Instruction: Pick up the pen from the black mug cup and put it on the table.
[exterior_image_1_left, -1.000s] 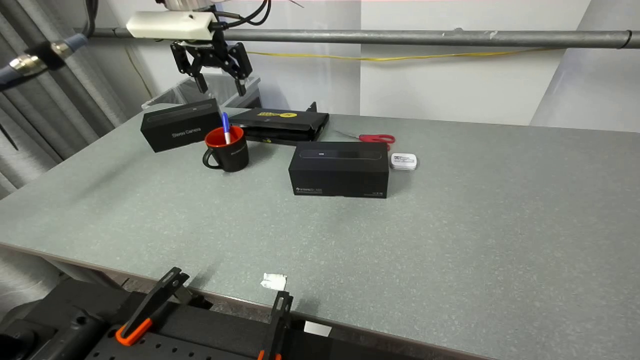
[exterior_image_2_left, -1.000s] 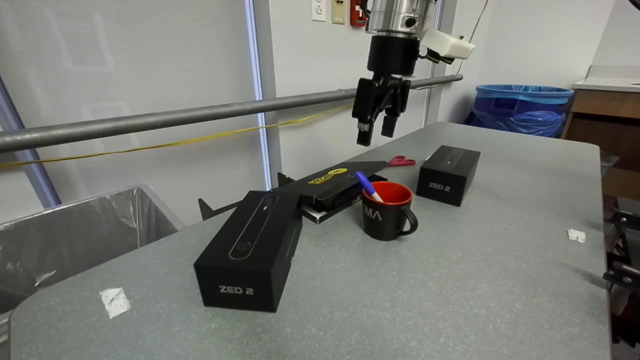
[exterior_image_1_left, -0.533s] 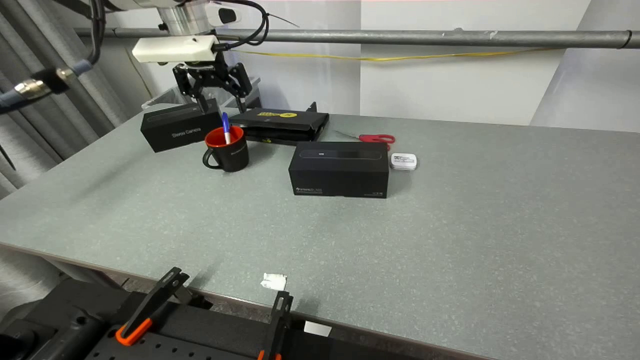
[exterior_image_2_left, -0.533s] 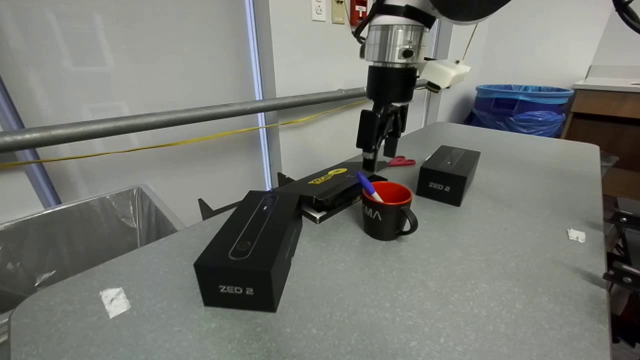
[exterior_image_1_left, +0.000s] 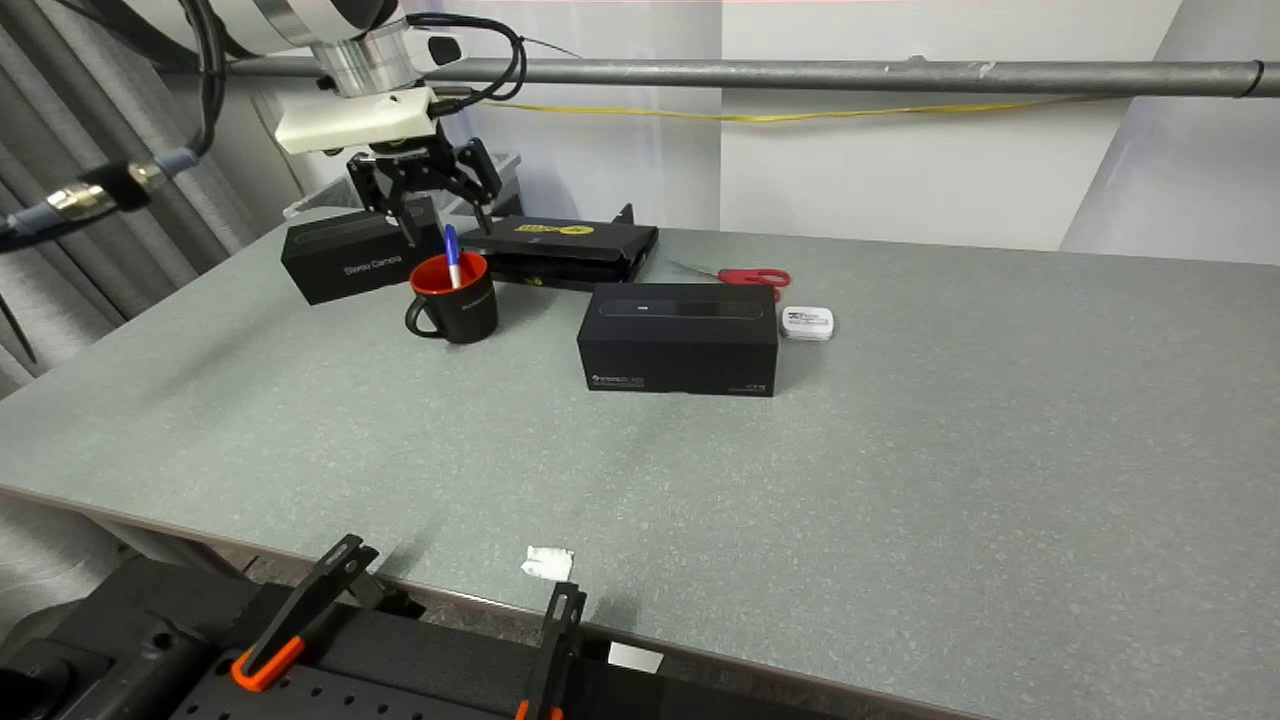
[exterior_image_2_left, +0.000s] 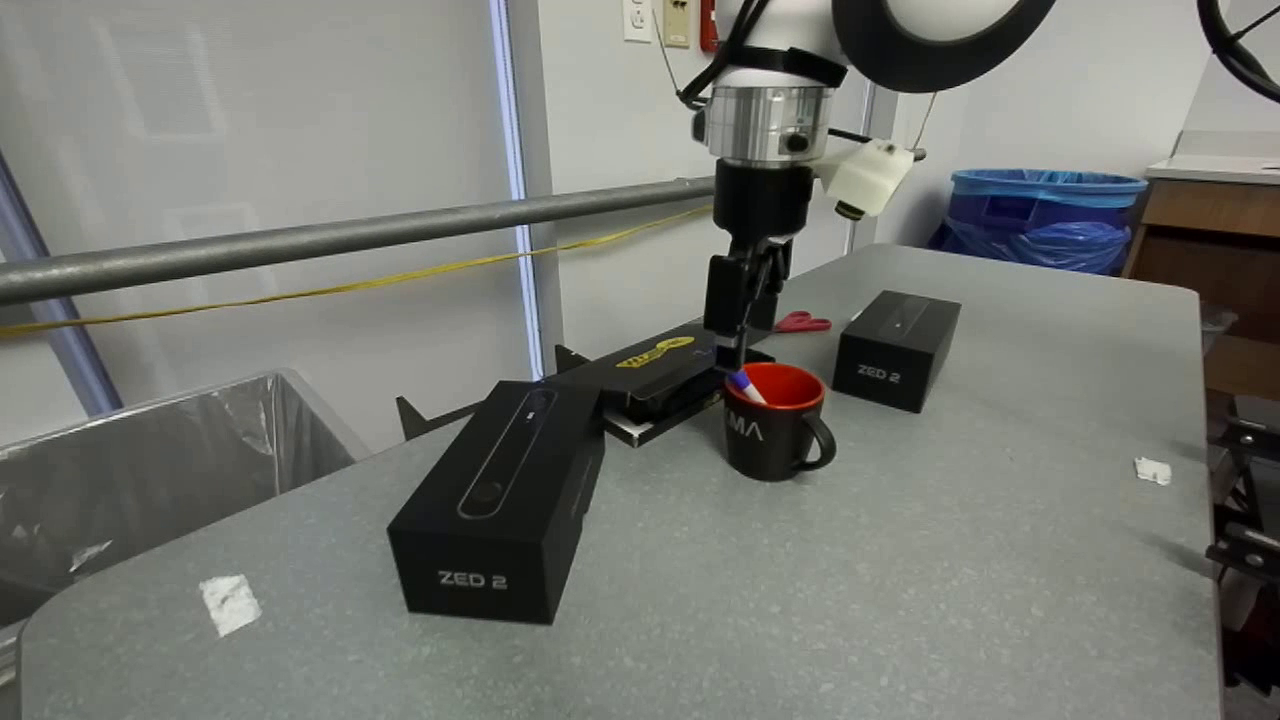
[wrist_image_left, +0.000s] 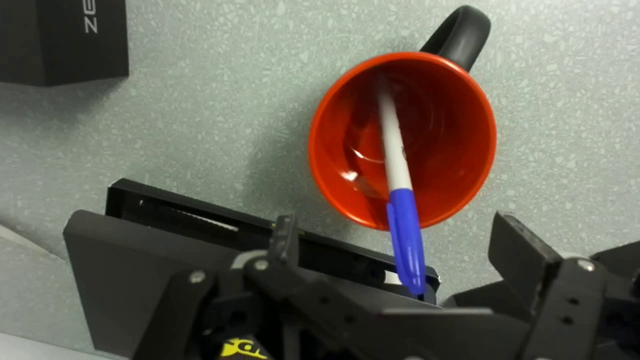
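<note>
The pen (exterior_image_1_left: 453, 257) has a white body and a blue cap. It leans inside the black mug cup (exterior_image_1_left: 466, 317) with the cap up past the red rim; the wrist view shows the pen (wrist_image_left: 406, 225) and the mug's red inside (wrist_image_left: 450, 125). The mug (exterior_image_2_left: 765, 445) stands upright on the grey table (exterior_image_2_left: 900, 580). My gripper (exterior_image_1_left: 448, 232) is open and empty, just above and behind the mug. In the wrist view the blue cap lies between the spread fingers (wrist_image_left: 395, 242), apart from both. In an exterior view a finger of the gripper (exterior_image_2_left: 745, 342) hides the cap's top.
A black box (exterior_image_1_left: 360, 262) and a flat black box with yellow print (exterior_image_1_left: 560, 245) stand close behind the mug. Another black box (exterior_image_1_left: 680, 345), red scissors (exterior_image_1_left: 755, 277) and a small white case (exterior_image_1_left: 808, 323) lie beside it. A metal rail (exterior_image_1_left: 850, 75) runs behind the table.
My gripper has come down from well above the table to the pen's cap, tilting slightly. It stays open. The pen, the mug and the boxes have not moved.
</note>
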